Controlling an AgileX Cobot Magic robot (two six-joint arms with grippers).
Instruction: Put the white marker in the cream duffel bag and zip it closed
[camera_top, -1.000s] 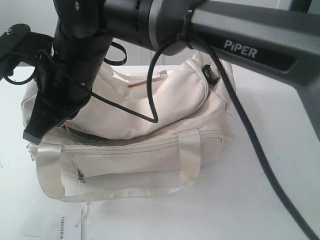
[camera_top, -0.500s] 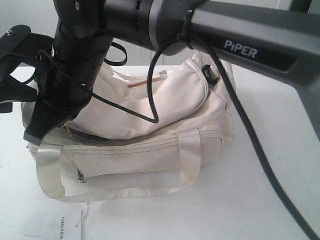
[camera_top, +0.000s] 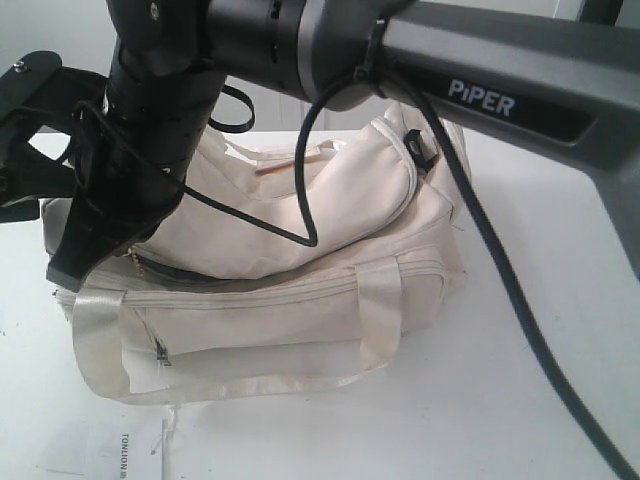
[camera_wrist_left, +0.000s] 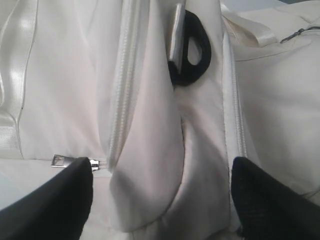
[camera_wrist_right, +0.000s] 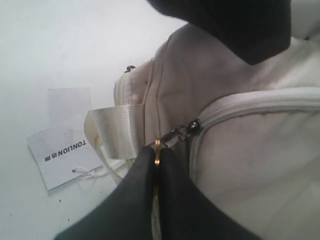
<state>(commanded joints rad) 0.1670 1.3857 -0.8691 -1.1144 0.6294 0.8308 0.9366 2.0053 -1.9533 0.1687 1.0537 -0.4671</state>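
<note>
Presently logged, item by item.

**Task progress.** White marker: not visible in any view. Judged to be inside the cream duffel bag (camera_top: 300, 300), though nothing here confirms it. Zipping appears to be the step in hand. In the right wrist view the zip slider (camera_wrist_right: 187, 131) sits near the bag's end, and the track running off to frame right looks closed. In the exterior view a dark slit shows under the top flap at centre left, so part of the opening may remain unzipped; how much cannot be told.

**Cream duffel bag.** Lies on the white table (camera_top: 560, 330), filling the middle of the exterior view, with one webbing handle (camera_top: 380, 310) draped down its front. A paper tag (camera_wrist_right: 65, 150) lies on the table just beside its end.

**Right arm** (camera_top: 480, 80). Enters from the upper right of the exterior view, crosses over the bag and bends down at its left end. Right gripper (camera_wrist_right: 156, 150): fingers pinched together on the gold charm (camera_wrist_right: 156, 146) that hangs from the slider.

**Left arm** (camera_top: 60, 85). Sits at the far upper left of the exterior view, beside the bag's end. Left gripper (camera_wrist_left: 159, 172): fingers spread wide, one at each lower corner of the left wrist view, with a fold of bag fabric between them and nothing clamped. A black strap ring (camera_wrist_left: 192, 52) lies above centre in that view.
</note>
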